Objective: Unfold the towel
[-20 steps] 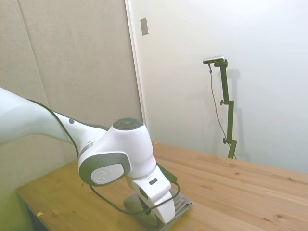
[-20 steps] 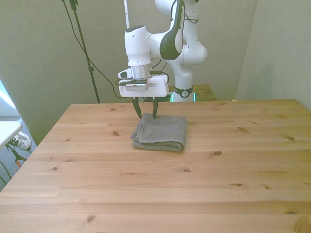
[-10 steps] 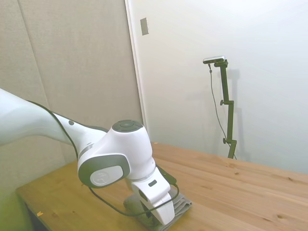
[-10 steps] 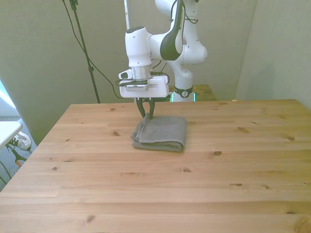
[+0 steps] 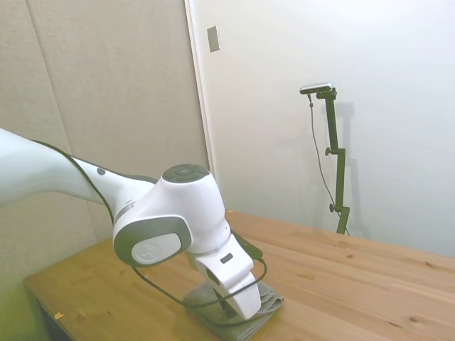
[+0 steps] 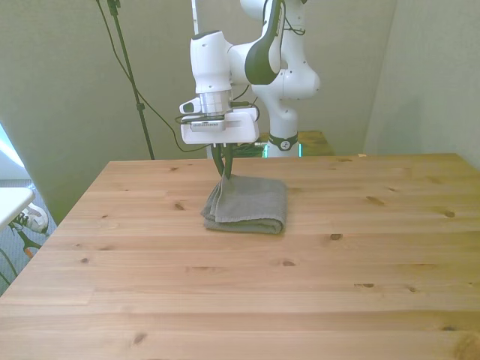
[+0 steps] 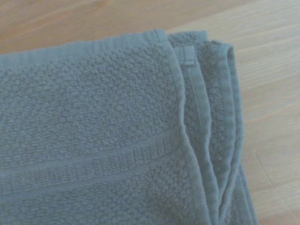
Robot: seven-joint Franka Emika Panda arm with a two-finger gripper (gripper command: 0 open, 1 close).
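The grey terry towel (image 6: 249, 204) lies folded on the wooden table (image 6: 240, 285), in the far half, a little toward the front view's left. My gripper (image 6: 224, 171) is shut on the towel's far corner on the front view's left side, and that corner is pulled up off the stack into a small peak. In the side view the towel (image 5: 266, 304) shows only partly under the arm's wrist, and the fingers are mostly hidden there. The wrist view is filled by the towel (image 7: 93, 140), with its top layer lifted apart from the layered edges beneath.
Bare wood surrounds the towel on all sides. The robot's base (image 6: 283, 139) stands behind the table's far edge. A shoe (image 6: 34, 219) lies on the floor off the front view's left side.
The fingers went from open over the towel's far corner to shut on it. The gripper has since risen a little, drawing that corner upward.
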